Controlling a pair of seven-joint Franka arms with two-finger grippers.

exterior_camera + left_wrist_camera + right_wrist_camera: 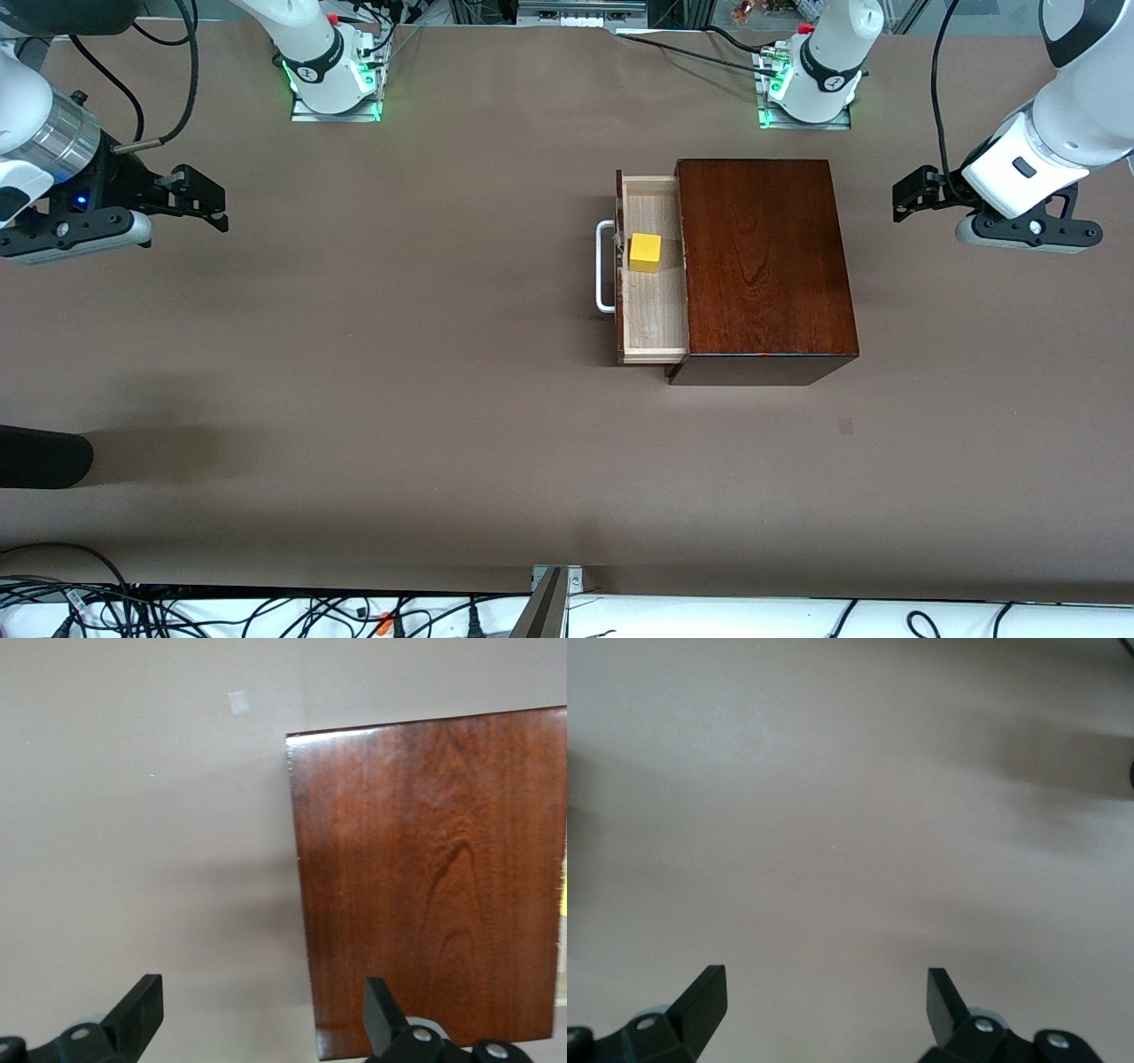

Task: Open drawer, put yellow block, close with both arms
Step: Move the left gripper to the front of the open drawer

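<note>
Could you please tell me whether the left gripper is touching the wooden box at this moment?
Apart. The front view shows the left gripper empty and open, over bare table toward the left arm's end, with a clear strip of table between it and the wooden box.

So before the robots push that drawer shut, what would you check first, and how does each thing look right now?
1. Yellow block inside the drawer: ok, it sits on the tray floor.
2. Block low enough to pass under the box: cannot tell.
3. Drawer open and ready to push: ok, pulled out partway, white handle free.
4. Left gripper empty: ok, open, over the table at its own end beside the box.
5. Right gripper empty: ok, open, over bare table at its end, well away from the handle.
6. Nothing on the table in front of the handle: ok.
</note>
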